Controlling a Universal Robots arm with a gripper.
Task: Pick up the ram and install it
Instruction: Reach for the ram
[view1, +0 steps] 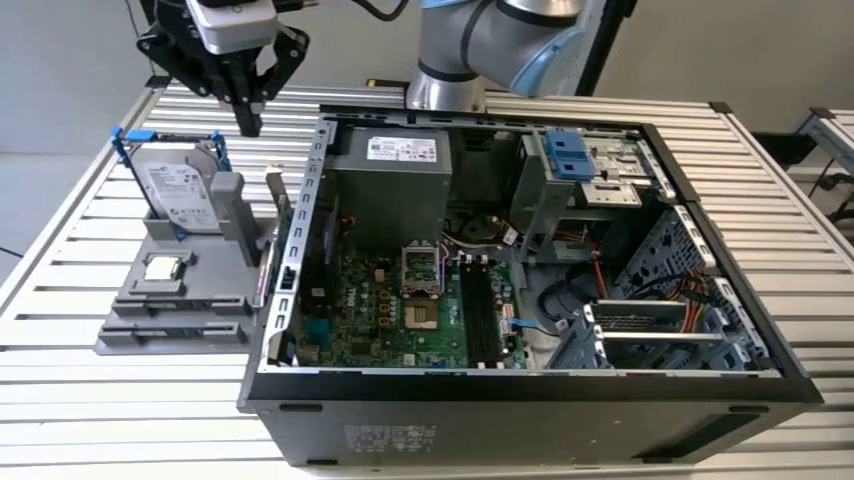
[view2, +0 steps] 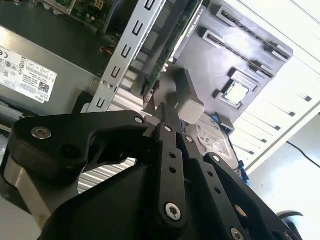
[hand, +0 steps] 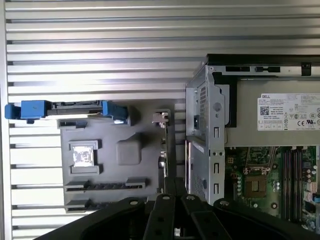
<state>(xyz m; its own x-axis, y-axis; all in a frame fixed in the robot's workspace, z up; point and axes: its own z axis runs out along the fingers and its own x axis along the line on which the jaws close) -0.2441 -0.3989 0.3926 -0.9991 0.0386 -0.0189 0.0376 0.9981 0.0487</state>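
On the slatted metal table (view1: 80, 400), just beside the open computer case (view1: 534, 388), sits a grey holder (view1: 174, 320); the ram (view1: 275, 205) stands on its long edge in the long slots at the holder's front in the exterior view. In the first wrist view the ram (hand: 164, 150) shows edge-on as a thin line; in the second wrist view it is at the holder's far end, at the top right. Above the table, apart from the ram and touching nothing, hangs the gripper (view1: 250, 122); its fingertips point down, pressed together with nothing between them; in the first wrist view they line up with an expansion card's thin edge. On the holder a hard drive (view1: 174, 185) stands upright in a blue bracket; a processor chip (view1: 163, 268) lies flat nearer the exterior view's foreground; the motherboard (view1: 400, 310) lies inside the case.
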